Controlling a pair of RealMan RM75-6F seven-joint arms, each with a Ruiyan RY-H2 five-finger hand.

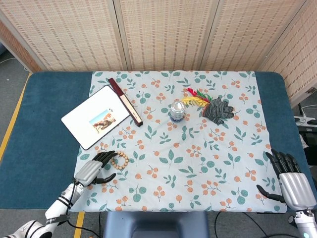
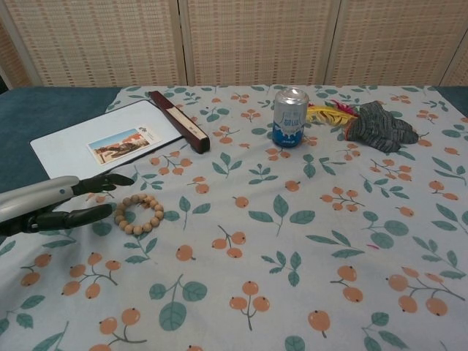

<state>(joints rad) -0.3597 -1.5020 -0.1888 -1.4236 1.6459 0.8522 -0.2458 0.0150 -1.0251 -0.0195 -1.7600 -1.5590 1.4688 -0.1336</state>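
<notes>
Beads (image 2: 139, 214) lay loose on the cloth (image 2: 292, 241) near the bench's front-left corner, just beside our left hand (image 2: 51, 206), whose fingers were spread and held nothing. Our right hand (image 1: 292, 183) hovered at the front-right corner, fingers apart, also holding nothing.

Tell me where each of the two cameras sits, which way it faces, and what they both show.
Head view: high above the near edge, looking steeply down on the whole table; left hand and right hand show.
Chest view: low at the near edge, looking across the tablecloth toward the screens; only the left hand shows.
Shared: bead bracelet, can, book, glove.
</notes>
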